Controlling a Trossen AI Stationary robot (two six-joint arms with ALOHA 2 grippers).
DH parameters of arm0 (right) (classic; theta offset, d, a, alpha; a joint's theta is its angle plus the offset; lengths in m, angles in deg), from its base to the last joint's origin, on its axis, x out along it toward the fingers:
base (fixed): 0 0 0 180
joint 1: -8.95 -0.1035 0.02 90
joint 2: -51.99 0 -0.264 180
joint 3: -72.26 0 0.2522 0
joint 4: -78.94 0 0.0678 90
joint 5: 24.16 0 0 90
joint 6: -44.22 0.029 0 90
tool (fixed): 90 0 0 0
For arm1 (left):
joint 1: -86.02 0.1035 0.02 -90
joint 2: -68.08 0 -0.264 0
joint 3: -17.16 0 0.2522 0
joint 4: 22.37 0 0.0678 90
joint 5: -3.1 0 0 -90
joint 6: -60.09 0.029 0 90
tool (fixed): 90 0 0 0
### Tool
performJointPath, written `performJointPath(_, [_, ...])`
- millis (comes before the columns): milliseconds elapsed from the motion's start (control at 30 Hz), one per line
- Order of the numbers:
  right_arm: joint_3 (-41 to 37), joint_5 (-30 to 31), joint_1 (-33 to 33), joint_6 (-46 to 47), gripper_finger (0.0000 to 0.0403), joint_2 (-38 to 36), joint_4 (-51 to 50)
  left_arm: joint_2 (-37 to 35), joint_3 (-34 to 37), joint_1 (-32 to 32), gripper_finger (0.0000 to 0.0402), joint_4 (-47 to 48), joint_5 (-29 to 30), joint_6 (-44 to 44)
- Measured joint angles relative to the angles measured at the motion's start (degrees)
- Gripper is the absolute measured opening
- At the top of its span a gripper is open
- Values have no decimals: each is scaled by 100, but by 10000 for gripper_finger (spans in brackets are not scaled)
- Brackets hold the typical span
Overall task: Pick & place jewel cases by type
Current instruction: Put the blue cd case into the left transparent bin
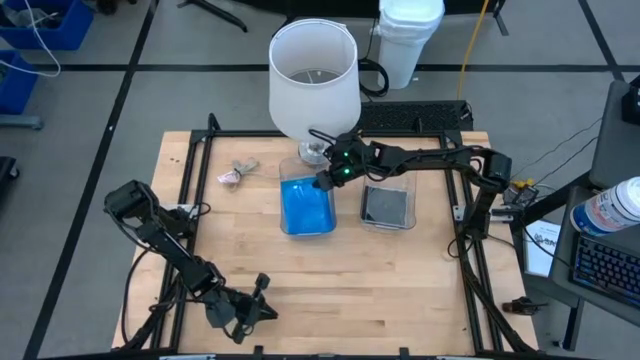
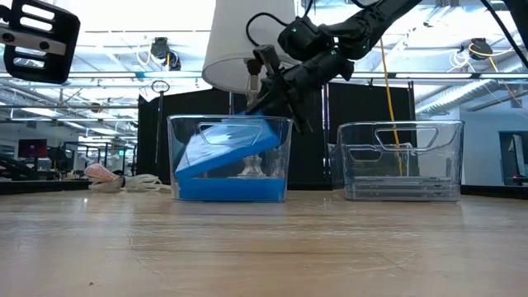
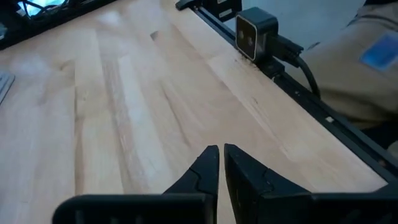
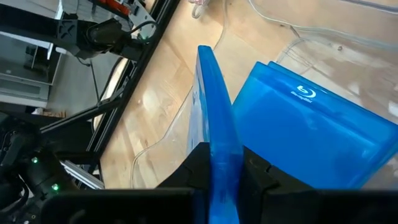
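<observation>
A clear tub [image 1: 307, 205] [image 2: 229, 161] holds bright blue jewel cases stacked flat on its floor [image 2: 231, 190]. My right gripper [image 1: 325, 180] [image 2: 266, 106] hovers at this tub's far rim, shut on one more blue case [image 2: 231, 147] [image 4: 214, 112] that slants into it. Another blue case [image 4: 305, 137] lies flat below it. A second clear tub [image 1: 386, 205] [image 2: 400, 161] to the right holds smoky grey cases [image 2: 400, 191]. My left gripper [image 1: 240, 312] [image 3: 221, 158] waits shut above the table's near left corner. My right gripper pinches the blue case between its two fingers by its raised end [image 4: 219, 158] [image 2: 272, 128]. The fingers come slanting down from the table's far right. The case is tilted, its lower end [image 2: 183, 169] down inside the tub on the blue stack.
A white lamp with a big shade [image 1: 312, 75] stands just behind the blue tub. A small pinkish lump [image 1: 235, 175] [image 2: 103, 175] lies on the far left of the table. Black frame rails [image 1: 195, 180] edge the table, with a small camera [image 3: 255, 34] on one.
</observation>
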Motion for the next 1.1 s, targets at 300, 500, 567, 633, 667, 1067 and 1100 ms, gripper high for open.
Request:
performJointPath(300, [-2, 156, -2, -350, 32, 0, -48, 0, 0, 0, 7, -61, 129, 21])
performJointPath(500, [-10, 207, -75, -1200, 73, 3, -50, 0, 0, -22, 20, -40, 254, -16])
performJointPath(567, [-13, 214, -88, -1449, 94, 7, -68, 0, 0, -22, 28, -40, 280, 72])
performJointPath(633, [-13, 203, -94, -1649, 115, 7, -80, 0, 0, -22, 33, -44, 312, 192])
performJointPath(667, [-13, 201, -96, -1733, 125, 7, -81, 0, 0, -22, 34, -54, 315, 258])
performJointPath(1067, [-13, 202, -96, -2971, 214, -18, -63, 0, 0, 111, 35, -58, 304, 629])
performJointPath(1100, [-12, 221, -97, -3059, 218, -23, -43, 0, 0, 143, 35, -60, 294, 629])
